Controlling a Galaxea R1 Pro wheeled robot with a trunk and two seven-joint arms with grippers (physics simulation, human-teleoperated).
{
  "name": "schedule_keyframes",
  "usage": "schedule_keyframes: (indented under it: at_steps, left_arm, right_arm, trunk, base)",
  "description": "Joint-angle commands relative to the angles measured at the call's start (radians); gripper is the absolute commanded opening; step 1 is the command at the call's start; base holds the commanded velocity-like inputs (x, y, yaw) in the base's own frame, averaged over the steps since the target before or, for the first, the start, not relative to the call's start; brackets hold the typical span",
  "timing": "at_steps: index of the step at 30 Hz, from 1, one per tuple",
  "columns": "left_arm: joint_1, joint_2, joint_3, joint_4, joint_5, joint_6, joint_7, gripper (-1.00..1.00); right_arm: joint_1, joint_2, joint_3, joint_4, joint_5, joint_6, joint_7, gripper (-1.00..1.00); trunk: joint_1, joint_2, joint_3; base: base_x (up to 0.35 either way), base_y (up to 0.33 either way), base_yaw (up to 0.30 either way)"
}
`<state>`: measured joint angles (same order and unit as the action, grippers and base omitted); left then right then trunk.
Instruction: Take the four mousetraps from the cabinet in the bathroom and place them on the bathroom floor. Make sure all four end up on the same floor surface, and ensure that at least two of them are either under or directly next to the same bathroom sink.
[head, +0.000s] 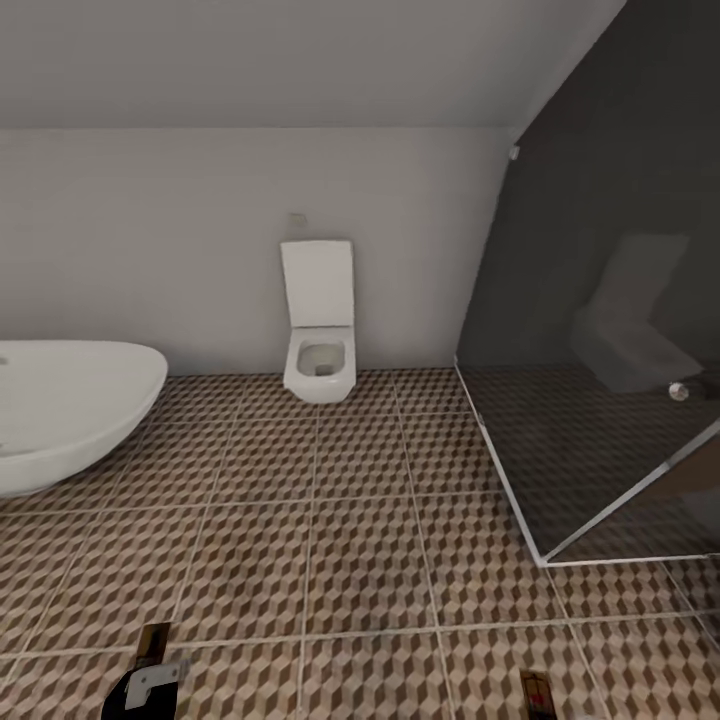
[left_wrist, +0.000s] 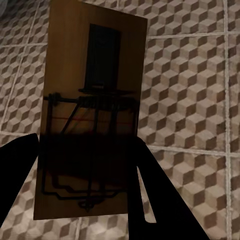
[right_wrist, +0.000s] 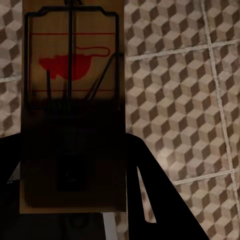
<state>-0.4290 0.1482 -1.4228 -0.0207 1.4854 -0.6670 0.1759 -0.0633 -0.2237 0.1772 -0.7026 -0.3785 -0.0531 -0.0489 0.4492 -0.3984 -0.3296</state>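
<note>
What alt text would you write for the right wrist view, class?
A brown wooden mousetrap with a red mouse print and dark wire parts is held between two dark fingers above the cube-patterned bathroom floor.

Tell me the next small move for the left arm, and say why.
Probably lower the left gripper toward the floor. It is shut on a mousetrap held above the tiled floor, and the bathtub sits ahead on that same side. The right gripper holds another mousetrap.
</note>
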Motion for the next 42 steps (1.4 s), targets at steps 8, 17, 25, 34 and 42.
schedule_keyframes:
  at_steps: [8, 17, 25, 34, 42]
  left_arm:
    - [-0.001, 0.001, -0.008, -0.002, 0.001, 0.0, 0.01, -1.0]
    - [-0.001, 0.001, -0.008, -0.002, 0.001, -0.001, 0.01, -1.0]
    - [-0.001, 0.001, -0.008, -0.002, 0.001, 0.0, 0.01, -1.0]
    - [-0.001, 0.0, -0.008, -0.003, 0.001, 0.0, 0.01, -1.0]
    - [0.0, -0.019, -0.005, -0.006, 0.001, 0.122, 0.011, -1.0]
  right_arm:
    - [-0.001, -0.002, 0.007, 0.0, -0.015, -0.005, -0.003, -1.0]
    - [-0.001, -0.001, 0.008, 0.0, -0.013, -0.005, -0.003, -1.0]
    - [-0.001, -0.002, 0.007, 0.0, -0.014, -0.005, -0.003, -1.0]
    - [-0.001, -0.002, 0.007, 0.0, -0.014, -0.005, -0.003, -1.0]
    - [-0.001, -0.002, 0.01, -0.005, -0.005, -0.065, -0.006, -1.0]
  trunk:
    - [0.001, -0.002, -0.002]
    - [0.001, -0.002, -0.002]
    - [0.001, -0.002, -0.002]
    - [0.001, -0.002, -0.002]
    - [0.001, -0.002, -0.002]
  base:
    - [0.178, 0.0, 0.025]
    - [0.182, 0.0, 0.088]
    - [0.182, 0.0, 0.191]
    - [0.148, 0.0, 0.014]
    - [0.018, 0.0, 0.001]
